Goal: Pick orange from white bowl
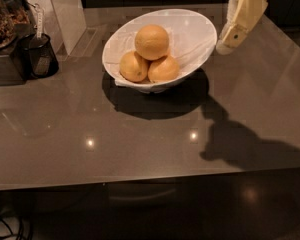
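Note:
The orange (pixel 151 42) is the largest fruit, dull yellow-orange, and rests on top of two smaller yellow-orange fruits (pixel 133 66) (pixel 163 69) in the white bowl (pixel 202 31). The bowl stands on the dark grey counter (pixel 140 144), its slanted rim higher at the back right. My cream-coloured gripper (pixel 229 40) hangs at the upper right, just outside the bowl's right rim and above the counter, pointing down and to the left. It holds nothing that I can see. It is apart from the orange, roughly one bowl-half to its right.
A black cup with a utensil in it (pixel 39 56) stands at the left next to a dark appliance (pixel 2 34). A white upright panel (pixel 65 9) is behind them. The counter's front edge runs across the lower part of the view.

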Controlling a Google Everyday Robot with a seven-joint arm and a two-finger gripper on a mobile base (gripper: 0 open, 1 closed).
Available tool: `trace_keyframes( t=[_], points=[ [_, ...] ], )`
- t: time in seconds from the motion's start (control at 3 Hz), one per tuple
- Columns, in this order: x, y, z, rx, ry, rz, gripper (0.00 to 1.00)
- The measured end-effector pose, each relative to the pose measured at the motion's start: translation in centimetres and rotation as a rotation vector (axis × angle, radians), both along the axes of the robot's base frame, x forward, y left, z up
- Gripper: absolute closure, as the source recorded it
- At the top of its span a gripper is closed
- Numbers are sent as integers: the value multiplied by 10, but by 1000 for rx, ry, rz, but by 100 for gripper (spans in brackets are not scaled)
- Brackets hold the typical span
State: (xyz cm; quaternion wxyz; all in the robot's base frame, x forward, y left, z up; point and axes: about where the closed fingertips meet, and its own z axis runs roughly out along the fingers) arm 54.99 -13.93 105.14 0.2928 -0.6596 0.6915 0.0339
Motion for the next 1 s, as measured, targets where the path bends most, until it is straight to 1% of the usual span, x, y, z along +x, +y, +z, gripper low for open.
trace_keyframes(
  t=[0.33,0.67,1.0],
  points=[
    [0,0,0,0,0,0,0],
    [24,25,1,49,-12,53,0],
    [54,69,-7,72,1,145,0]
  ],
)
